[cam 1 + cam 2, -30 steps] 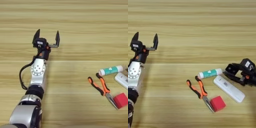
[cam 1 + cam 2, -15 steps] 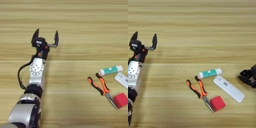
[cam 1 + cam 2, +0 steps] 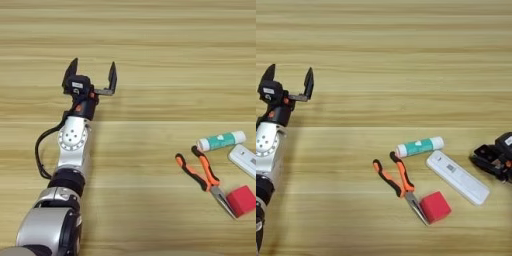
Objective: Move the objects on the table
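Left eye view: left gripper (image 3: 91,76), black fingers spread wide, empty, above the light wooden table (image 3: 150,45). Right gripper (image 3: 493,160) at right edge; finger state cannot be told.

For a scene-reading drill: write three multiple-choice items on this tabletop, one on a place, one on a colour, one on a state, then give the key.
1. Where does the cube lie?
A. At the pliers' tip
B. Beside the left end effector
C. On top of the tube

2. What colour is the cube?
A. Blue
B. Red
C. Yellow

3. How are the left end effector's fingers?
A. Closed on the tube
B. Closed on nothing
C. Spread open, holding nothing

Key:
1. A, the cube sits by the metal nose of the pliers, below the tube and the white stick.
2. B, it is plainly red.
3. C, its two black fingers stand apart over bare table, far left of the objects; the right end effector is at the right edge, near the stick.
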Robot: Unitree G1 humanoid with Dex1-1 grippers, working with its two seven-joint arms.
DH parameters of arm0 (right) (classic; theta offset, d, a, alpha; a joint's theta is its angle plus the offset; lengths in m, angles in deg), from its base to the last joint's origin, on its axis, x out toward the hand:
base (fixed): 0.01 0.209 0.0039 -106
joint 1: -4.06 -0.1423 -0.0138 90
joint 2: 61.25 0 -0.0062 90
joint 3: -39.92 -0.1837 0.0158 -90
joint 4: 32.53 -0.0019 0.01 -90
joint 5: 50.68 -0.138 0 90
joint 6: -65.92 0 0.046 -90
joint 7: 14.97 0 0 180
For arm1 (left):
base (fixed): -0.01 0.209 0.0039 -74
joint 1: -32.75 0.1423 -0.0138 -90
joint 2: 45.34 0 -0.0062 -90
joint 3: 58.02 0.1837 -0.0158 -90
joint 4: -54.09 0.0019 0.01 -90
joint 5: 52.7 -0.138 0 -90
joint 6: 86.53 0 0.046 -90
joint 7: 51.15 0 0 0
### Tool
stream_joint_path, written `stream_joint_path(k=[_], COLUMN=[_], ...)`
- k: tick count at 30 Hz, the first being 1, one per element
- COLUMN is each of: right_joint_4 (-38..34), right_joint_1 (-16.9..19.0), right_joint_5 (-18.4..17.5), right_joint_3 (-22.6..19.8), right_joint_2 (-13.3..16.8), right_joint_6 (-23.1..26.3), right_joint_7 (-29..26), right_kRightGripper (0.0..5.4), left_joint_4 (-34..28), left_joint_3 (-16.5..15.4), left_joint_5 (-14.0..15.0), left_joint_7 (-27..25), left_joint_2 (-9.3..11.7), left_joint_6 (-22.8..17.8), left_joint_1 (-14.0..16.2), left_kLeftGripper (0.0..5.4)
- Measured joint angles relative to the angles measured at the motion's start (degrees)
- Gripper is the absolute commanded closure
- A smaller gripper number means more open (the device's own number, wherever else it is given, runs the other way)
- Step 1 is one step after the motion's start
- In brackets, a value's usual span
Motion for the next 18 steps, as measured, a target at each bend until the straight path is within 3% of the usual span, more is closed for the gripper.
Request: stream_joint_path(k=[7, 8, 18], right_joint_4=[0.06, 0.05, -0.07], right_joint_1=[0.0, 0.0, 0.0], right_joint_5=[0.0, 0.0, -0.16], right_joint_3=[0.25, 0.27, 0.31], right_joint_2=[-0.04, -0.04, -0.05], right_joint_6=[-0.09, -0.09, -0.14], right_joint_7=[0.0, 0.0, -0.33], right_kRightGripper=[2.92, 2.63, 1.58], left_joint_4=[0.14, 0.15, 0.27], left_joint_3=[-0.08, -0.08, -0.09], left_joint_5=[0.01, 0.01, 0.0], left_joint_7=[-0.01, -0.01, 0.01], left_joint_2=[0.0, 0.0, -0.02], left_joint_6=[0.01, 0.01, 0.02], left_joint_1=[-0.04, -0.04, -0.15], left_kLeftGripper=[0.0, 0.0, 0.0])
